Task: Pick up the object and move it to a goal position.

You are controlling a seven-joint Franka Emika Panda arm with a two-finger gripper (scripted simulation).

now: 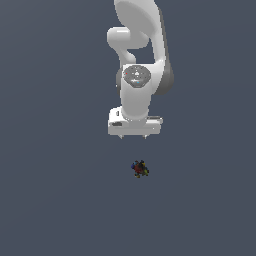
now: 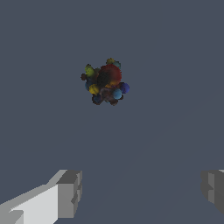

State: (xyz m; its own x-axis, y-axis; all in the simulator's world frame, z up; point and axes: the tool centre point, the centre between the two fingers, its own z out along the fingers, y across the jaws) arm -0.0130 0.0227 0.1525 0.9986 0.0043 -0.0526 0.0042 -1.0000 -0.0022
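Note:
The object [image 1: 139,169] is a tiny dark lump speckled red, blue, yellow and green, lying on the plain grey floor. In the wrist view the object [image 2: 105,82] shows clearly, apart from the fingers. My white gripper [image 1: 133,137] hangs above the floor, a little behind the object in the exterior view, not touching it. Its two fingers [image 2: 69,192] stand wide apart with nothing between them, so the gripper [image 2: 140,190] is open and empty.
The white arm [image 1: 142,55] rises behind the gripper toward the top of the exterior view. The flat grey floor [image 1: 55,200] spreads all around the object.

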